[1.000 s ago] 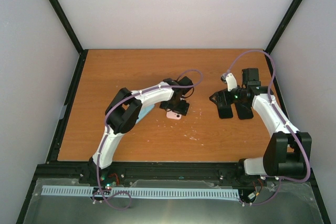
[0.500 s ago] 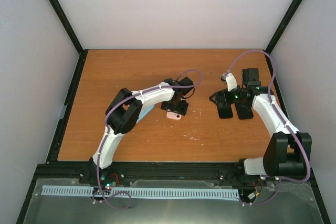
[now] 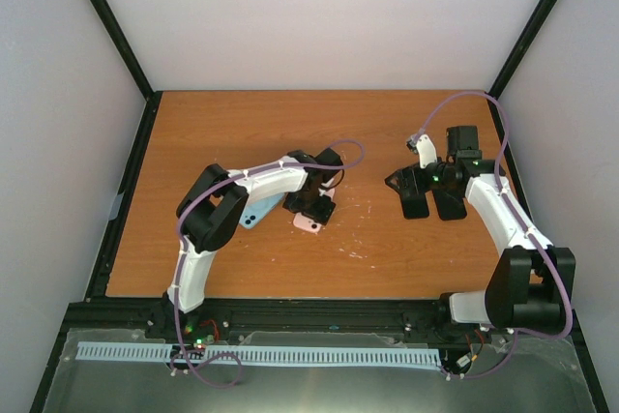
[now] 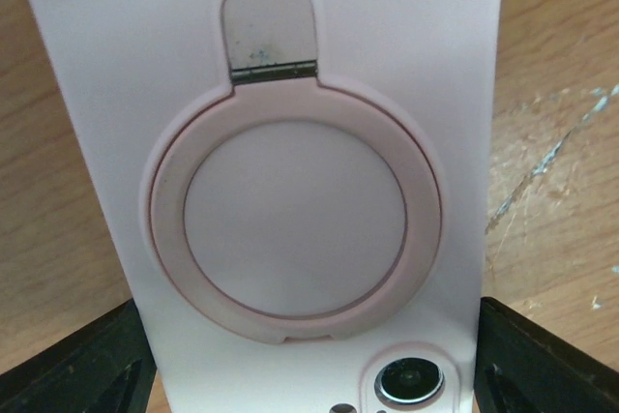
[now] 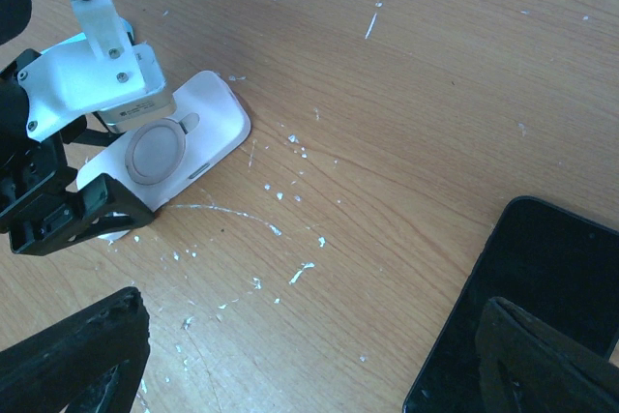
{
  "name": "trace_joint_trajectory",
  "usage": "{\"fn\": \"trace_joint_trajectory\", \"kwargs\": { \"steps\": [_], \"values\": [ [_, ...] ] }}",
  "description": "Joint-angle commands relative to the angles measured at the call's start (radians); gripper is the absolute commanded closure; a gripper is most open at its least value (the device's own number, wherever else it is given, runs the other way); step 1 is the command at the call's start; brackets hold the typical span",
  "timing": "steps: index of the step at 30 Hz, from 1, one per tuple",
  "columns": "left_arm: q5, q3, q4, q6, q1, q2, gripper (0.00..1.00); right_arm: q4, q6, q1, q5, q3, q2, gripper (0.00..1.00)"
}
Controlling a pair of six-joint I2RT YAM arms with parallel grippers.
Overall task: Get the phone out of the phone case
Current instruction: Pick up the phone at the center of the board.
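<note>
Where the phone sits: inside the pink phone case [image 4: 290,210], I judge, since a camera lens [image 4: 411,382] shows through the cutout at the bottom of the left wrist frame.
Phone case: flat on the table [image 3: 242,132], back up, a little left of centre in the top frame.
Ring stand [image 4: 166,224]: folded flat on the case back, with its metal hinge tab [image 4: 269,21] at the top of the frame.
Left claw [image 4: 308,345]: narrowed to the case's width, fingers [image 4: 77,369] against both long edges near the lens end.
Right claw [image 5: 311,297]: wide and holding nothing, hovering over the wood at right of centre in the top frame, well apart from the case.
Black slab [image 5: 532,287]: glossy, round-cornered, lower right of the right wrist frame. I cannot tell whether it is another phone.
Light blue thing [image 3: 253,213]: just left of the case, partly under my left arm. Phone or case, I cannot tell.
Step in hand: steadying the case so the phone can be worked out.
Doing it well: squeeze the long edges lightly, because a hard pinch clamps the lips onto the phone. Keep my pads off the ring. Bring my right claw to a free corner and peel the lip back there, one corner at a time.
Risk: the screen faces the table, so a freed phone could drop or scrape.
</note>
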Motion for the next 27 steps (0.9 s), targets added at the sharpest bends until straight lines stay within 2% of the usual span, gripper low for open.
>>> {"fn": "trace_joint_trajectory", "kwargs": {
  "steps": [1,8,17,20,24,27],
  "values": [
    [-0.052,0.021,-0.188,-0.011,0.015,0.043,0.12,-0.005,-0.007,-0.007,-0.020,-0.006,-0.013,0.09],
    [-0.047,0.083,-0.194,-0.049,0.014,0.108,0.08,-0.007,-0.010,-0.008,-0.019,-0.008,-0.023,0.09],
    [0.034,0.052,-0.152,-0.033,0.014,0.096,0.31,-0.015,-0.027,-0.009,-0.040,-0.004,-0.017,0.10],
    [0.029,0.053,-0.148,0.003,0.014,0.039,0.34,-0.022,-0.080,-0.009,-0.090,-0.002,-0.045,0.12],
    [0.114,0.049,-0.141,0.116,0.018,-0.048,0.45,-0.043,-0.186,-0.009,-0.175,0.006,-0.094,0.21],
    [0.157,0.023,-0.145,0.179,0.030,-0.106,0.48,-0.151,-0.366,-0.005,-0.243,0.044,-0.107,0.30]
  ]
}}
